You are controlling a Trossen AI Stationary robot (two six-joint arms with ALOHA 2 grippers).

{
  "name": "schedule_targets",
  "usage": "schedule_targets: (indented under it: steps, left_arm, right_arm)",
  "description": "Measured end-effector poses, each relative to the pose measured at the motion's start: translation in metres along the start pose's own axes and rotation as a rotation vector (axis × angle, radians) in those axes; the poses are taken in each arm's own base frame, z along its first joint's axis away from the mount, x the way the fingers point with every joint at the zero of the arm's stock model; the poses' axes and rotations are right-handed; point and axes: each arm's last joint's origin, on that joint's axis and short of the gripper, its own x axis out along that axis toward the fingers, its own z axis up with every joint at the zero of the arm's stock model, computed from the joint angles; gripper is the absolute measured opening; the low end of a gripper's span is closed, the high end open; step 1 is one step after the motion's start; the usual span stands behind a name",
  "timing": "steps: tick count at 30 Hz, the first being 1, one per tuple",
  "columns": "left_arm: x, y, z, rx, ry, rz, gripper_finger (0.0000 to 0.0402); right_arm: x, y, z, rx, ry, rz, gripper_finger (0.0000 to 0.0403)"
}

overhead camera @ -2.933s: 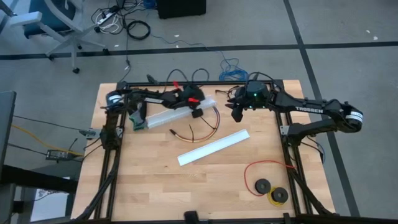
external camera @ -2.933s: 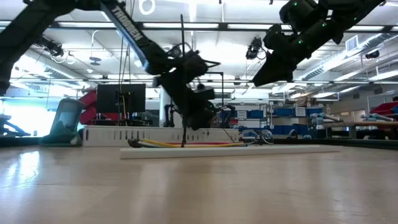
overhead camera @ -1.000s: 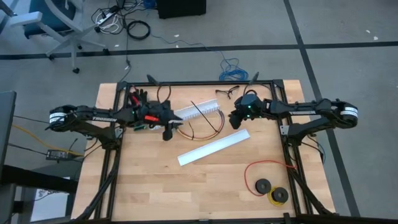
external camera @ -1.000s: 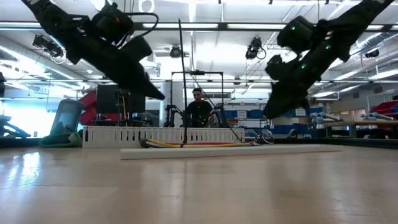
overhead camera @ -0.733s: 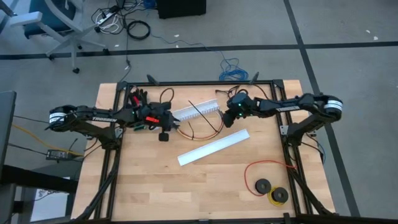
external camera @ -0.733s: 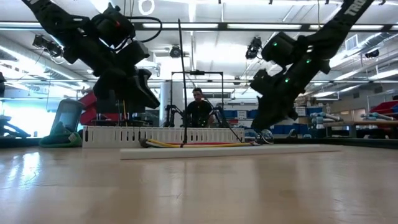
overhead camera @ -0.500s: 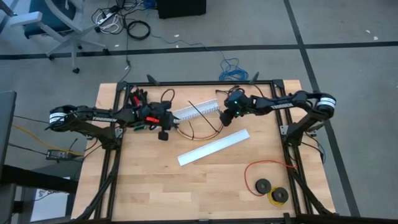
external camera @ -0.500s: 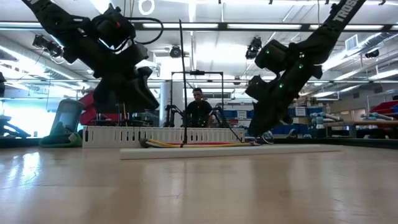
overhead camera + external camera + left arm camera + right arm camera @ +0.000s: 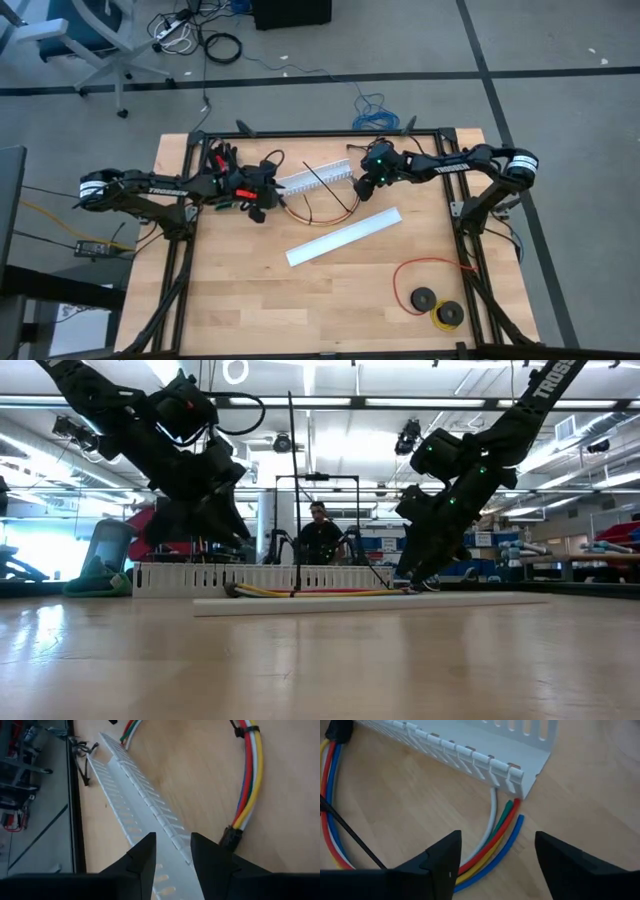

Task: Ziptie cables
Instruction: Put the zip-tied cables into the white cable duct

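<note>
Left gripper (image 9: 259,207): fingers slightly apart, holding nothing, over the slotted channel's (image 9: 315,177) left end.
Cables (image 9: 322,212): curved bundle on the table, looping below the channel between both grippers.
Right gripper (image 9: 366,186): fingers wide apart, empty, above the loose wire ends (image 9: 502,832).
Nearer arm: right, probably.

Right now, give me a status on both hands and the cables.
Left hand open over the slotted channel. Right hand open above the cables, holding nothing. Cables lie in a loop, loose ends at the channel's end. Nothing blocking.
</note>
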Motion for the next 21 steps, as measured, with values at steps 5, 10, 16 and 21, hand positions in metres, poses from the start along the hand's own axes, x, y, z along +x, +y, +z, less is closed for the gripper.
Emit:
schedule_targets:
  steps: [5, 10, 16, 21]
  left_arm:
    - [0.0, -0.008, 0.006, 0.058, -0.014, -0.033, 0.0151]
    - [0.003, -0.02, 0.011, 0.217, -0.003, -0.077, 0.0171]
    - [0.02, -0.031, 0.004, 0.407, 0.161, -0.074, 0.0182]
    - [0.04, -0.041, -0.006, 0.559, 0.313, -0.074, 0.0168]
  right_arm:
    - [0.0, 0.0, 0.0, -0.001, 0.002, 0.001, 0.0259]
    - [0.0, 0.0, 0.0, 0.007, 0.001, 0.0, 0.0267]
    - [0.0, 0.0, 0.0, 0.053, -0.007, -0.018, 0.0263]
    - [0.0, 0.0, 0.0, 0.092, -0.012, -0.029, 0.0252]
